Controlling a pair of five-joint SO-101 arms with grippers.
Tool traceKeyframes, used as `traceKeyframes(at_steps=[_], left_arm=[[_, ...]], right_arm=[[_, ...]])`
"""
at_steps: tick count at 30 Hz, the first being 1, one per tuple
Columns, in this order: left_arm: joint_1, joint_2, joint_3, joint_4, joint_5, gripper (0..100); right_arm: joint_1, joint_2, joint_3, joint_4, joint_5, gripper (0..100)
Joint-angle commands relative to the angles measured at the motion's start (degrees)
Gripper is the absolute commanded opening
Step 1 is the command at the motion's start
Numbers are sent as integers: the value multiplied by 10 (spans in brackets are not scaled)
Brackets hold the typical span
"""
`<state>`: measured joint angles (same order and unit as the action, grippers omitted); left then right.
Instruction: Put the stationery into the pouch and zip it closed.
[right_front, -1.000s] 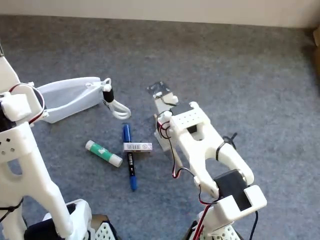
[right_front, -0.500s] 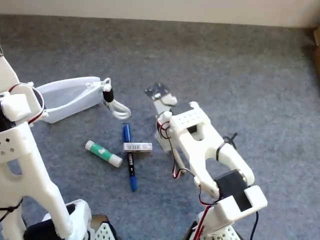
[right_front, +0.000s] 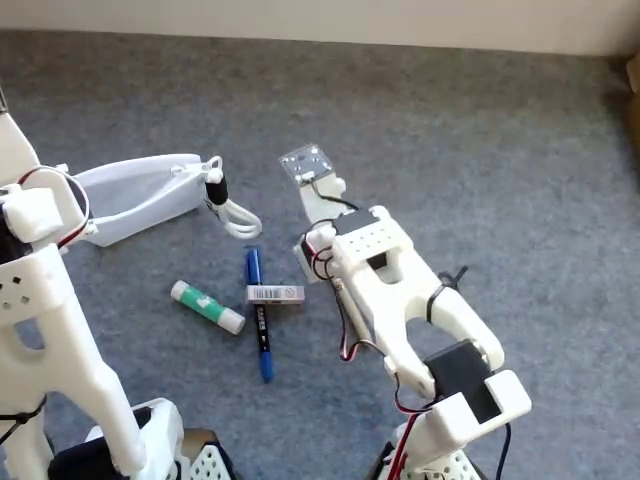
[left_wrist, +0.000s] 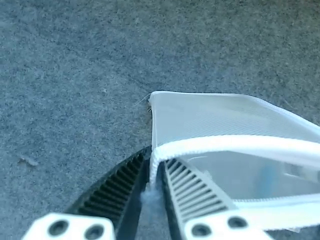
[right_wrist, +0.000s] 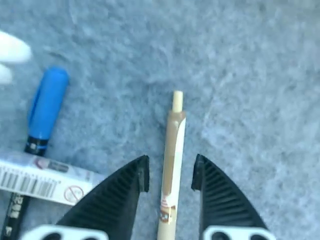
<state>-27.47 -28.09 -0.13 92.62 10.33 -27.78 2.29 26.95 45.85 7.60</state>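
A white mesh pouch (right_front: 140, 195) lies at the left of the grey carpet, its mouth toward the centre. My left gripper (left_wrist: 155, 167) is shut on the pouch's (left_wrist: 225, 120) edge. A green-and-white glue stick (right_front: 206, 306), a blue pen (right_front: 258, 310) and a white barcoded eraser (right_front: 275, 294) lie close together in front of the pouch. My right gripper (right_wrist: 170, 172) is open and low over the carpet, one finger on each side of a beige pen (right_wrist: 172, 135). The blue pen (right_wrist: 45, 107) and eraser (right_wrist: 40, 182) lie just beside it.
The pouch's white pull cord (right_front: 235, 215) loops on the carpet between pouch and blue pen. The right arm (right_front: 370, 250) stretches over the centre. Bare carpet spreads to the right and far side, up to a pale wall strip (right_front: 400, 20).
The right arm has shifted forward and a little left. The left arm and pouch have not moved.
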Motion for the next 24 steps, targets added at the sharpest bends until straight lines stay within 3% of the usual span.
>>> traceKeyframes(at_steps=[1, 13, 19, 24], left_arm=[[-3, -5, -4, 0, 5, 9], [-3, -5, -3, 2, 4, 8], [-4, -5, -3, 2, 4, 8], [-3, -5, -3, 2, 4, 8]], right_arm=[[-8, -34, -29, -42, -6, 141], [-6, 102, -55, -55, -7, 139], [-7, 106, -63, -53, -4, 19], [-7, 102, -63, -50, -4, 3]])
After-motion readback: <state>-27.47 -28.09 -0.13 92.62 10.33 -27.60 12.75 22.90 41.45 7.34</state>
